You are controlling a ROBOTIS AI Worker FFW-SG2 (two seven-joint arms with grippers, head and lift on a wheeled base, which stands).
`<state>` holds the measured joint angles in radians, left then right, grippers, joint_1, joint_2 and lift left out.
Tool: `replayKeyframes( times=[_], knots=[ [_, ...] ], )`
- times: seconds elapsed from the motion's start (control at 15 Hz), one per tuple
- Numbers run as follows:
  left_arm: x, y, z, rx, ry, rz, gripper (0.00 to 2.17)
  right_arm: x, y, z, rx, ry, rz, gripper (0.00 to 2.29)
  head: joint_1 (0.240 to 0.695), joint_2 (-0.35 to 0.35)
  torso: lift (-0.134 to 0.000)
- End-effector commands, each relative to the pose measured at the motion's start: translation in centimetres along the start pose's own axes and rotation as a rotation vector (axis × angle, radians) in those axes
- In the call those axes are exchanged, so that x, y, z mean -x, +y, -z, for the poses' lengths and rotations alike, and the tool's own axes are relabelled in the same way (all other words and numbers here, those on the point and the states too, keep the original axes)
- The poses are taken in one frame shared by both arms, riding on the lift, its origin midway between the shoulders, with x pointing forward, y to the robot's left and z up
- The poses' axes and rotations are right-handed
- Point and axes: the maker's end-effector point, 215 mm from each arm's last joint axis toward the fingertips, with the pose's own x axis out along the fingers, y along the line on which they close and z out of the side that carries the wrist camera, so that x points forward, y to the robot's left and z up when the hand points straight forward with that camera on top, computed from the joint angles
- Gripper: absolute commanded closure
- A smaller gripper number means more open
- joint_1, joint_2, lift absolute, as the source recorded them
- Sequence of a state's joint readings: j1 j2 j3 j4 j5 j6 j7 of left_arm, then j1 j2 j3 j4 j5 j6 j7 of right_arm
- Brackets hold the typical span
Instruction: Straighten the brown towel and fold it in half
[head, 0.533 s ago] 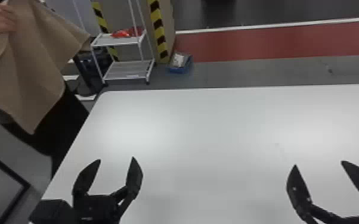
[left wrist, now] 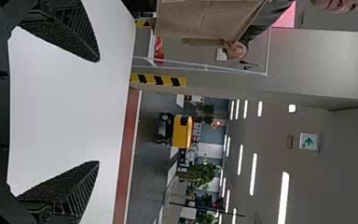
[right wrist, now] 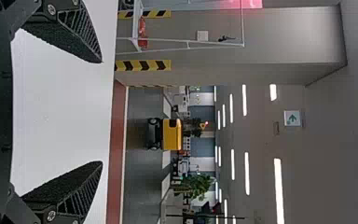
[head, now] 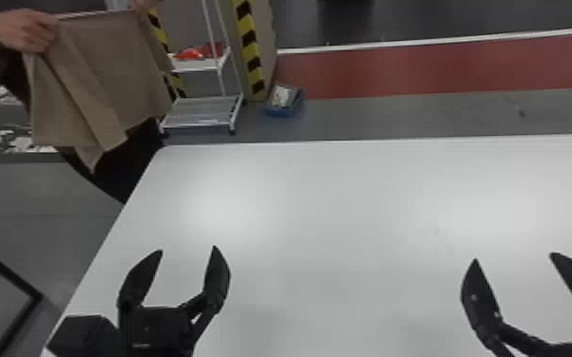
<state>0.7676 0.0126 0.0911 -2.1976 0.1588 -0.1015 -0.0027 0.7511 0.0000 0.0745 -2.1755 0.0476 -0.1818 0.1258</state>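
Observation:
A person's two hands hold the brown towel (head: 109, 71) up by its top edge, beyond the table's far left corner; it hangs in loose folds. The left gripper (head: 187, 249) is open over the left part of the white table, well apart from the towel. Toward the right side, the right gripper (head: 513, 257) also stands open, nothing between its fingers. In the left wrist view, the left gripper (left wrist: 99, 112) has its fingers spread, and the towel (left wrist: 205, 19) is farther off in the person's hands. The right wrist view has the right gripper (right wrist: 102, 112) with fingers wide apart.
The white table (head: 337, 199) stretches below and between both grippers. Behind its far left corner stand a white shelf rack (head: 199, 111) with a red item and a striped post (head: 252, 57). A blue bin (head: 284, 107) sits on the floor beyond the far edge.
The towel has moved to the right in the person's hands, its top edge now spread between both hands. Both grippers look the same, open and in place.

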Motion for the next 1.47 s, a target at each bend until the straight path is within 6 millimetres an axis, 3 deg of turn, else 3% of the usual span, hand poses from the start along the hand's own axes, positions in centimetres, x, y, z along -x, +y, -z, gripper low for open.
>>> replayKeyframes(
  times=[0.0,1.4],
  knots=[
    [-0.5,-0.8,0.0,-0.006,0.003,0.013,0.1,-0.1,-0.3,-0.1,0.003,0.002,0.005,0.11,0.695,0.181,-0.123],
    [-1.8,-0.9,2.2,-0.008,0.05,0.012,0.1,-1.7,-2.1,2.2,0.018,0.042,0.027,0.11,0.695,0.129,-0.123]
  ],
)
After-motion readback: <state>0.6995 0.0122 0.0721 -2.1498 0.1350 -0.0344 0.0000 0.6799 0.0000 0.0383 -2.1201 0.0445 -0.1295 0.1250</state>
